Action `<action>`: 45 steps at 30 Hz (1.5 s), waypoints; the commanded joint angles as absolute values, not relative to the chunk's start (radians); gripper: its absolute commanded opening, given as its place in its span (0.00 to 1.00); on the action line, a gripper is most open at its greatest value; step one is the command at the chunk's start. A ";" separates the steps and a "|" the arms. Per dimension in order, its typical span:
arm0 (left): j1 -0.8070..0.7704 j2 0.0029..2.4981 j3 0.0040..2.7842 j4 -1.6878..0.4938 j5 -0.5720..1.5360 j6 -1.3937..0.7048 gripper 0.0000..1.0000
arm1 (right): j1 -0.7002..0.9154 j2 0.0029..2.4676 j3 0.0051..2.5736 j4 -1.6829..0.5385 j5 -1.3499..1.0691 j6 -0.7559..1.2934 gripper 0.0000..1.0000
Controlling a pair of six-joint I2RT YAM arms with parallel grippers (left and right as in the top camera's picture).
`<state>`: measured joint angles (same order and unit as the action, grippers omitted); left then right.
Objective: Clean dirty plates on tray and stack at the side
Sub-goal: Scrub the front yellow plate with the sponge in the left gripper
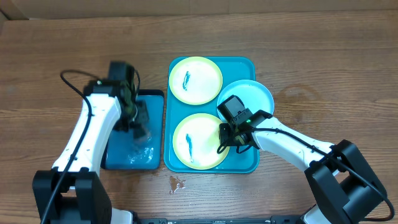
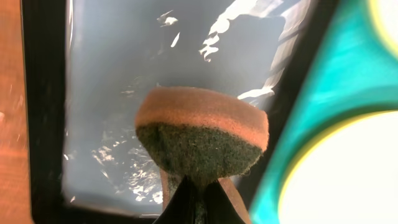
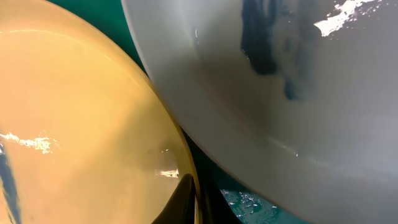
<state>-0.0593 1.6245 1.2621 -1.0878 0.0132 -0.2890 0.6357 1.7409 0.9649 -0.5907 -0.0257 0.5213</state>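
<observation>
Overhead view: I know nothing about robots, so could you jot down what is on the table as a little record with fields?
Teal tray: carries three plates
Upper yellow-green plate: blue smear
Lower yellow-green plate: blue smear
Pale blue plate: smeared, overhangs the tray's right rim
Left gripper: shut on sponge, over small dark tray
Right gripper: at lower plate's edge; grip unclear

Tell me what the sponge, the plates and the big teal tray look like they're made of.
The sponge: seemingly soft foam, an orange-brown layer over a dark, fibrous, matte scouring face. The plates: probably plastic, smooth and glossy, catching sharp glare. The tray: likely moulded plastic too, uniform teal with a raised rim and slight sheen.
</observation>
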 commanded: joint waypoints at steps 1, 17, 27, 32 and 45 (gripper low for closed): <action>-0.110 1.618 1.308 -1.093 0.176 -0.285 0.04 | 0.633 1.751 0.962 -0.601 0.044 0.532 0.05; -0.479 1.829 1.097 -0.686 0.170 -0.402 0.04 | 0.633 1.751 0.962 -0.613 0.045 0.527 0.05; -0.477 1.869 1.110 -0.885 -0.251 -0.498 0.04 | 0.633 1.751 0.962 -0.618 0.052 0.528 0.05; -0.479 1.869 1.110 -0.871 -0.201 -0.469 0.04 | 0.633 1.751 0.962 -0.618 0.052 0.528 0.05; -0.513 1.875 1.098 -0.744 0.563 -0.059 0.04 | 0.633 1.751 0.962 -0.621 0.052 0.528 0.04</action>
<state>-0.4938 1.8530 1.1164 -0.7368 0.4103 -0.1425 0.6365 1.7401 0.9668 -0.6083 -0.0109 0.5240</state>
